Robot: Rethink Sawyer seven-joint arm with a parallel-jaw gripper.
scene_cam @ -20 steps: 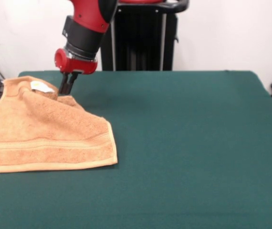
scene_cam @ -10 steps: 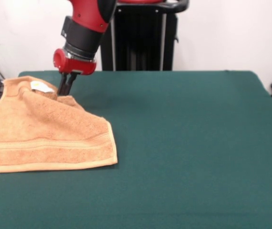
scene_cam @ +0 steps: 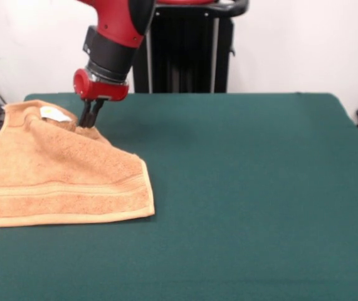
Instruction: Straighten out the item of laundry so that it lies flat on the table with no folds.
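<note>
Gripper (scene_cam: pixel 89 122) narrow, apparently pinching folded far corner of orange-tan terry-cloth towel (scene_cam: pixel 59 175) near white tag (scene_cam: pixel 53 113). Unfolding step; next, likely drag it outward across dark green felt table (scene_cam: pixel 247 188).

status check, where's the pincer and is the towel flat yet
Pincer shut on towel at its far folded corner, beside the white tag. Towel not flat, fold raised. Table: nothing in the way.

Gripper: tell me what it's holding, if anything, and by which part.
The gripper looks shut on the towel, pinching a raised fold at its far edge, just beside the white tag.
</note>
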